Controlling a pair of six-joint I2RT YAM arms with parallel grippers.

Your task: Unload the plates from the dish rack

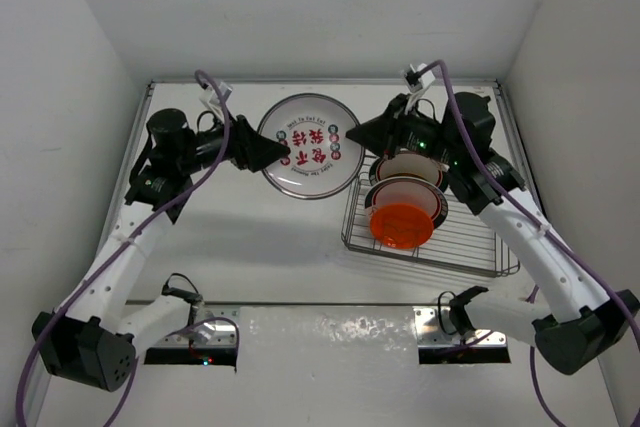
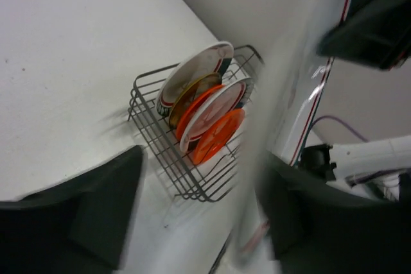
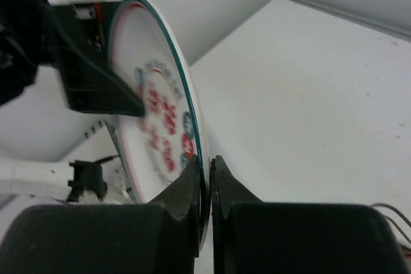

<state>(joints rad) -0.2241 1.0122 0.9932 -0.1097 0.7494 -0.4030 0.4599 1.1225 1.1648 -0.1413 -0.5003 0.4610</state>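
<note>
A large white plate (image 1: 310, 159) with red marks and a green rim is held up above the table, left of the dish rack (image 1: 470, 242). My right gripper (image 1: 352, 137) is shut on its right rim, as the right wrist view shows (image 3: 207, 162) with the plate (image 3: 154, 113) on edge. My left gripper (image 1: 288, 154) is at the plate's left rim; in its wrist view it is open (image 2: 202, 158), with the blurred plate (image 2: 289, 94) between the jaws near the right finger. Several plates stand in the rack (image 2: 151, 139): white ones (image 2: 196, 72), an amber one (image 2: 192, 91), orange ones (image 1: 402, 225).
White walls close in the table at the back, left and right. Purple cables (image 1: 470, 137) loop over both arms. Two metal mounting plates (image 1: 445, 332) sit at the near edge by the arm bases. The rack's right half (image 1: 480, 247) holds no plates.
</note>
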